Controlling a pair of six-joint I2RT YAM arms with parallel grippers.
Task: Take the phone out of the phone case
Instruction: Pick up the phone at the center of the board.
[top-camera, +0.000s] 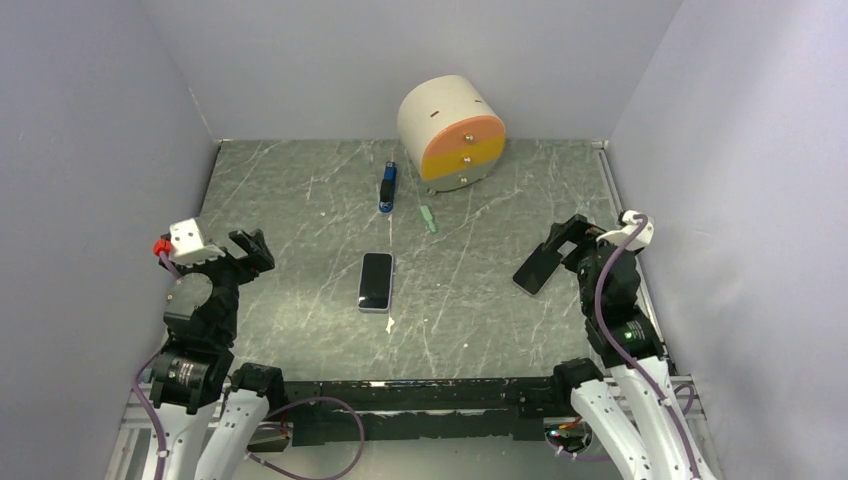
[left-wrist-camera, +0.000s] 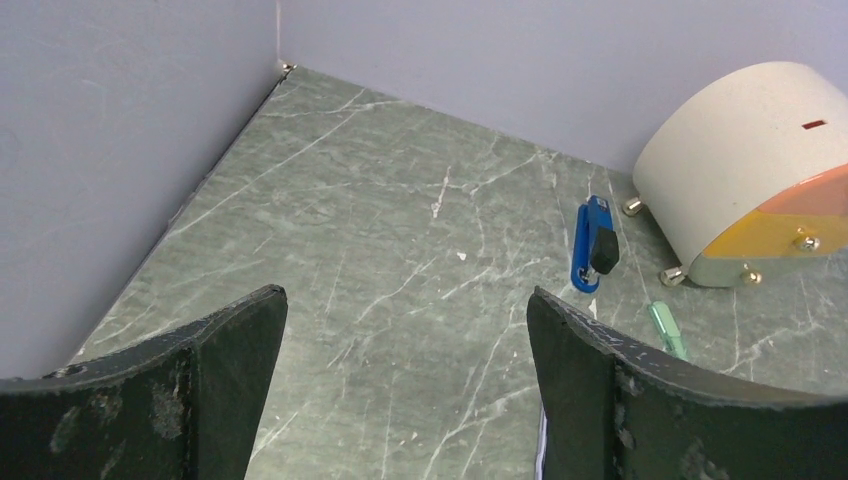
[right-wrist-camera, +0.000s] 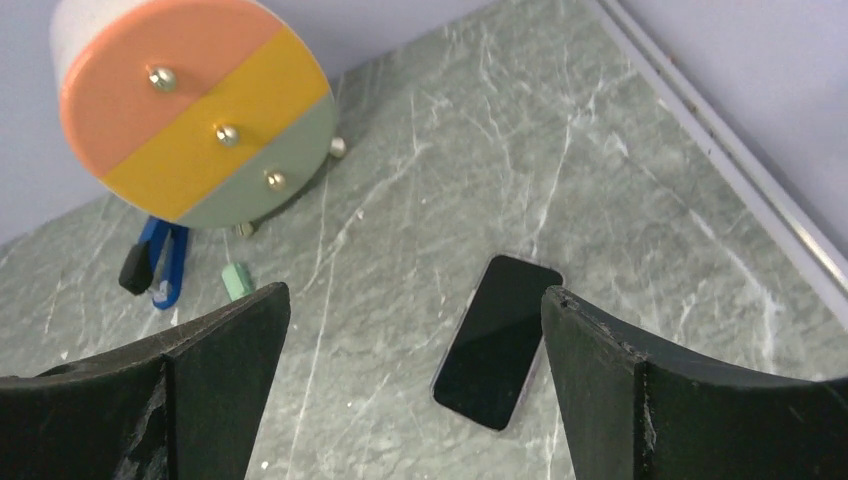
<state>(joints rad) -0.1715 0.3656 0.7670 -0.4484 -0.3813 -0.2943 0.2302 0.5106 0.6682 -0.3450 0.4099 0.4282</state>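
A dark slab with a light rim (top-camera: 377, 281), phone-shaped, lies flat at the table's middle. Only a sliver of its pale edge (left-wrist-camera: 542, 452) shows in the left wrist view. A second dark, glossy slab, phone-shaped (top-camera: 535, 271), lies flat by the right gripper and shows between its fingers (right-wrist-camera: 497, 340) in the right wrist view. I cannot tell which one is the case. My left gripper (top-camera: 262, 252) is open and empty, above the table left of the middle slab. My right gripper (top-camera: 552, 250) is open and empty, well above the table.
A round drawer unit (top-camera: 452, 133) with orange, yellow and green fronts stands at the back. A blue stapler (top-camera: 388, 187) and a small green piece (top-camera: 429, 218) lie in front of it. Grey walls close in on the left, back and right.
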